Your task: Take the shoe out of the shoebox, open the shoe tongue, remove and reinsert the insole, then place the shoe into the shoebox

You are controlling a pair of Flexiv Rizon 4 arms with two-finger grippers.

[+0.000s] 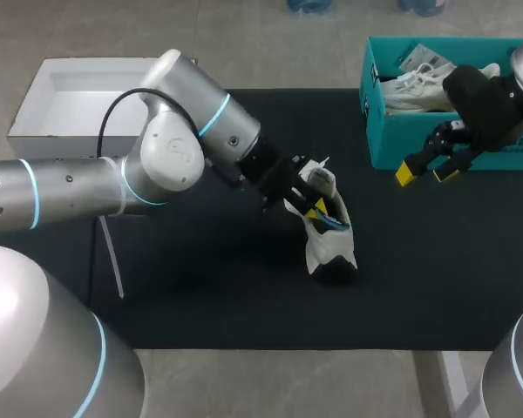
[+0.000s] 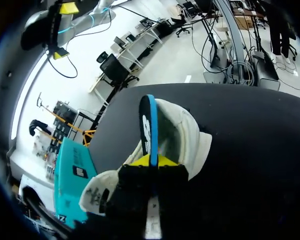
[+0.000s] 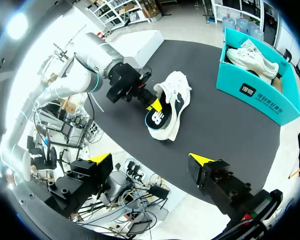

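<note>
Head view: the white sneaker with a white sole lies on the black mat, out of the open teal cardboard shoebox and well apart from it. The left gripper is at its opening. The right gripper hangs just before the shoebox, fingers spread and holding nothing. A second white shoe lies inside the shoebox.

Left wrist view: the left gripper is clenched on a blue insole standing edge-on out of the sneaker.

Right wrist view: the right gripper gapes wide, with the sneaker ahead and apart from the shoebox.
</note>
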